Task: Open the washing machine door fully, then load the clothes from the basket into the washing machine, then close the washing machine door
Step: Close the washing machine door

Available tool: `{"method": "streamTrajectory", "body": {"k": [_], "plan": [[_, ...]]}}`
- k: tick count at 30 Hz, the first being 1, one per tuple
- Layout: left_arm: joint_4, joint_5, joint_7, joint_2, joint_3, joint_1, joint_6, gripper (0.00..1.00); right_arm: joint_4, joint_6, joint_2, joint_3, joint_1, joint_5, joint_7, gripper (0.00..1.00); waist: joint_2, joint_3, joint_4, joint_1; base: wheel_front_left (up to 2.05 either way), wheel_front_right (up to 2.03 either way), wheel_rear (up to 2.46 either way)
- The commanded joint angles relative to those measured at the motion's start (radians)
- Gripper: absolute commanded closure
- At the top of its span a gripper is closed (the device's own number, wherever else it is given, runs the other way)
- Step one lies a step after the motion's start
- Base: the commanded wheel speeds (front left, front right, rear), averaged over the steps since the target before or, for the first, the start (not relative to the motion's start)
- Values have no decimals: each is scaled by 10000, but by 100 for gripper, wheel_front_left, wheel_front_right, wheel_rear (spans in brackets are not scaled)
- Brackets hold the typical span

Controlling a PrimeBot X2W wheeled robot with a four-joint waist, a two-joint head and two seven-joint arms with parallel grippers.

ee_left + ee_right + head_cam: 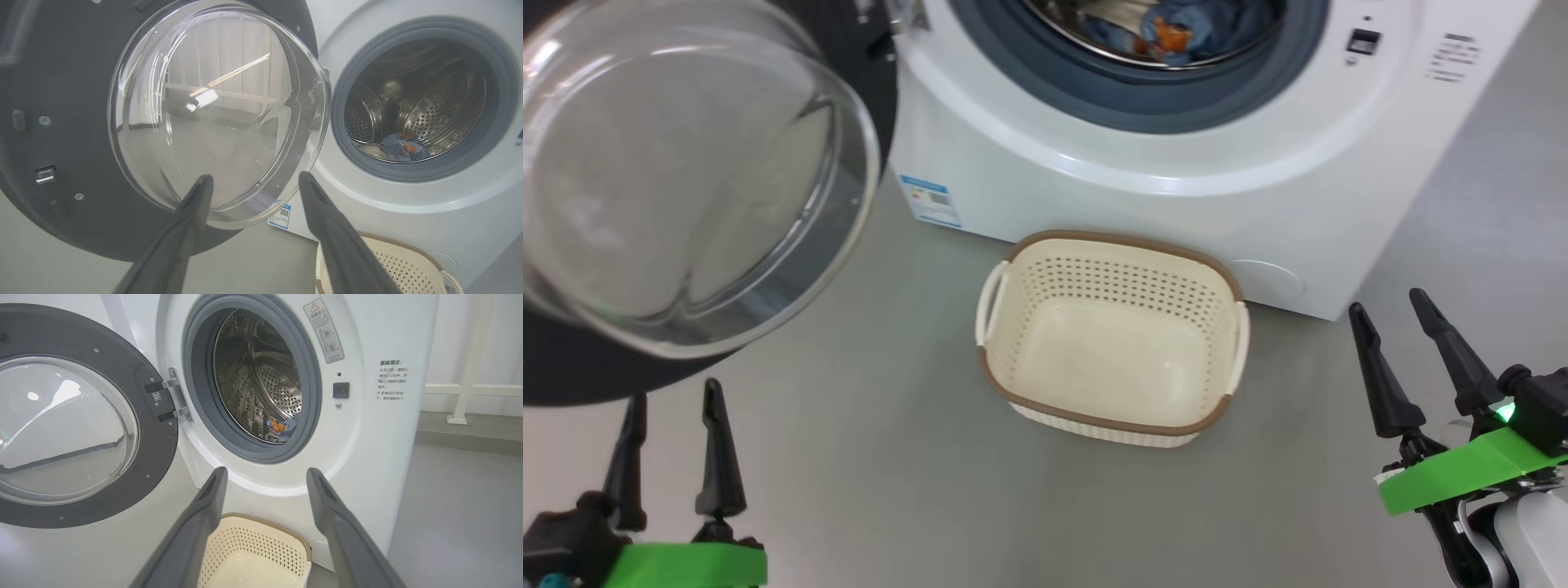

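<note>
Washing machine door [686, 180] wide open; left hand [675, 390], right hand [1386, 300] spread, empty, left near door.

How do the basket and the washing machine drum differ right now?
The basket is empty; the drum holds blue and orange clothes at its bottom. The basket is cream plastic with a brown rim; the drum is shiny steel inside a grey rubber ring. The basket opens upward on the floor; the drum opens forward. Both have perforated walls.
</note>
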Motion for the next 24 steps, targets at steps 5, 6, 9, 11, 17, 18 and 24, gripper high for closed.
{"method": "streamTrajectory", "body": {"k": [5, 6, 9, 11, 17, 18, 24], "plan": [[-255, -341, -55, 133, 134, 223, 216, 0, -133, 44, -315, 435, -314, 72, -80, 0, 0, -18, 1146, 0, 0, 0, 0], [-277, -381, -55, 133, 104, 241, 251, 0, -126, 44, -327, 470, -332, 74, -80, 0, 0, -8, 1245, 0, 0, 0, 0], [-355, -527, -55, 133, 23, 291, 359, 0, -100, 44, -383, 573, -403, 81, -80, 0, 0, 47, 1524, 0, 0, 0, 0], [-405, -606, -55, 133, -19, 331, 406, 0, -82, 44, -423, 643, -449, 90, -80, 0, 0, 87, 1691, 0, 0, 0, 0], [-506, -801, -55, 132, -136, 418, 553, 0, -30, 44, -543, 774, -568, 119, -80, 0, 0, 172, 2226, 0, 0, 0, 0], [-506, -801, -55, 132, -136, 418, 553, 0, -30, 44, -543, 774, -568, 119, -80, 0, 0, 172, 2226, 0, 0, 0, 0], [-593, -941, -55, 132, -120, 490, 666, 0, -1, 44, -625, 849, -627, 132, -80, 0, 0, 224, 2493, 0, 0, 0, 0]]}}
